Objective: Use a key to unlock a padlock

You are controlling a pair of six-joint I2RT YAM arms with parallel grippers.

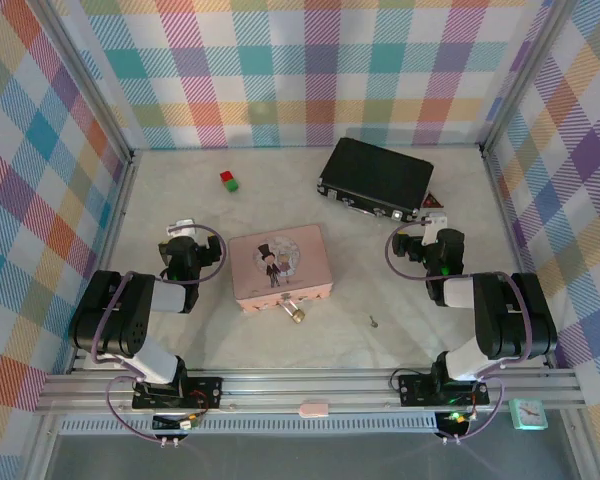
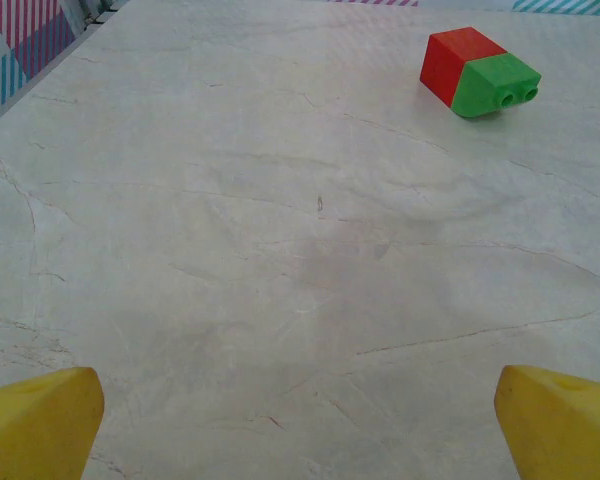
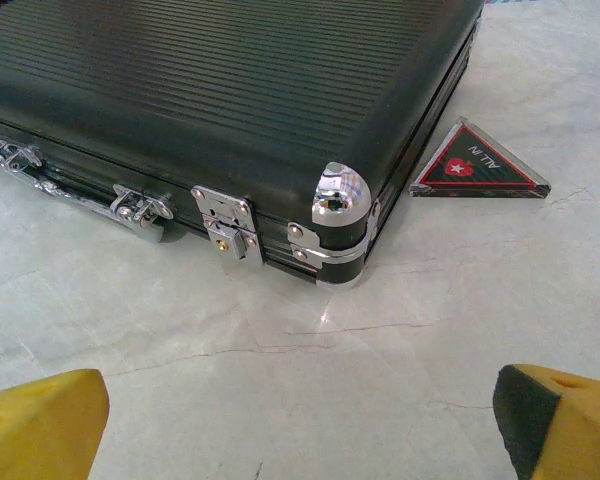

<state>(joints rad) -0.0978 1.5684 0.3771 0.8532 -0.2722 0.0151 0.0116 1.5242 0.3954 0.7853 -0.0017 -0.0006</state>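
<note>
1. Right wrist view: a dark triangular plaque lies flat on the worktop, just beside the black case's chromed corner. White letters on it read "ALL IN", upside down from here, above a white star on a red patch.
2. Pink box, mid-worktop: there's a top-hatted figure drawn on the lid, no lettering legible.

The table looks like pale, veined stone with a smooth matt face, the black case towards one o'clock on it is finely ribbed with mirror-bright metal latches, the red and green blocks are glossy plastic, and the padlock shines brassy.
</note>
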